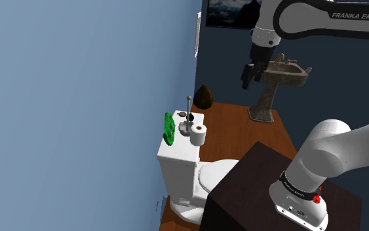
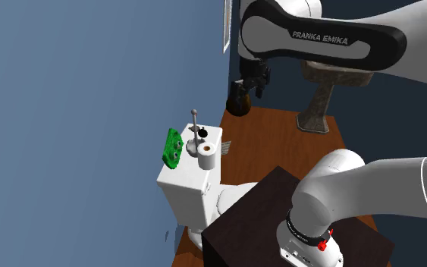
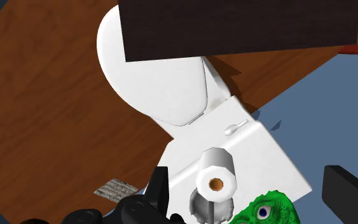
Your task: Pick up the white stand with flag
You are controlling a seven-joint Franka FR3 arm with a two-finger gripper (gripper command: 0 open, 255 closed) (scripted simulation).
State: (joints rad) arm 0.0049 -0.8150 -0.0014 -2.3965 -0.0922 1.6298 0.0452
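**A:** Shoulder view: location of the white stand (image 1: pixel 189 117)?

**B:** On the tank lid (image 1: pixel 176 151) of the toilet, upright, rod pointing up. Close against the paper roll (image 1: pixel 198 134) and just beside the green toy (image 1: pixel 169 128). Crowded on both flanks, so judged best approached from above, along the rod.

**A:** And the gripper (image 1: pixel 247 76)?

**B:** High over the wooden floor, near the sink (image 1: pixel 286 73), well apart from the stand. Carrying nothing. That high presumably to clear the dark box (image 1: pixel 248 190) and the toilet bowl on the way across.

**A:** Second exterior view: anything added?

**B:** Same layout from a nearby angle. White stand (image 2: pixel 195 130) between green toy (image 2: pixel 173 146) and paper roll (image 2: pixel 207 155), taller than both, hence the easiest part to reach. Gripper (image 2: pixel 257 82) well above and beyond the tank.

**A:** Wrist view: state of the jaws?

**B:** Fingers (image 3: pixel 159 191) wide apart, clasping nothing: open and empty. Aimed down at the tank lid (image 3: pixel 260 143). Paper roll (image 3: pixel 217 180) seen end-on, brown core showing. Rounded base of the white stand (image 3: pixel 203 209) just past it, partly hidden beneath it. Green toy (image 3: pixel 269 210) alongside, touching or merely near: cannot tell. Flag too small to make out. Judged stage: approach only, with descent and closing not yet begun.
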